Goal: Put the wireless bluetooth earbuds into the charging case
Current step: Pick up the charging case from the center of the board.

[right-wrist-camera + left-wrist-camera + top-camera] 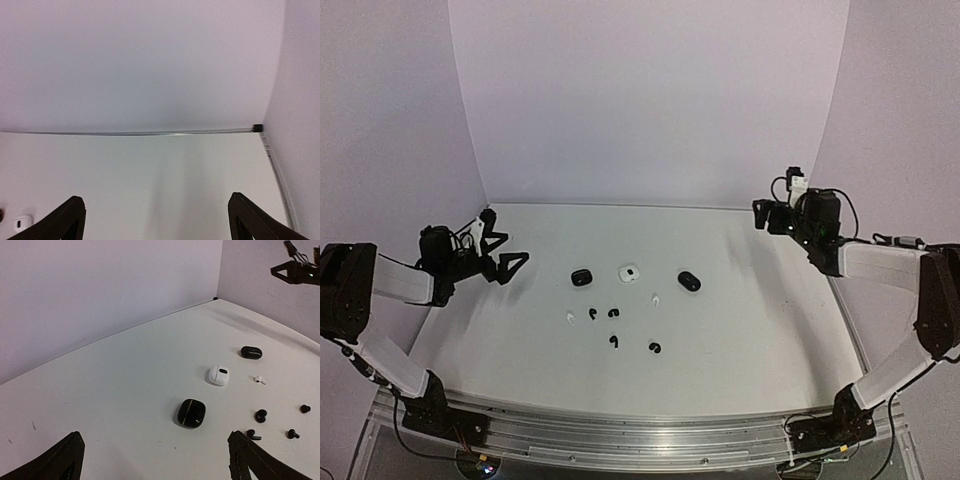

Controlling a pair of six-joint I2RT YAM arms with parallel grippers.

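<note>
The counter point(750, 340) is big and white. Both jaws are wide apart, holding nothing, at 9 and 3 o'clock. Three cases point(629, 272) sit mid-counter. The buds point(612, 313) lie loose at 6 o'clock from them. They look tiny and slippery, so the jaws could flick one away or grab the wrong colour.

No readable text, label or number appears on anything here.
</note>
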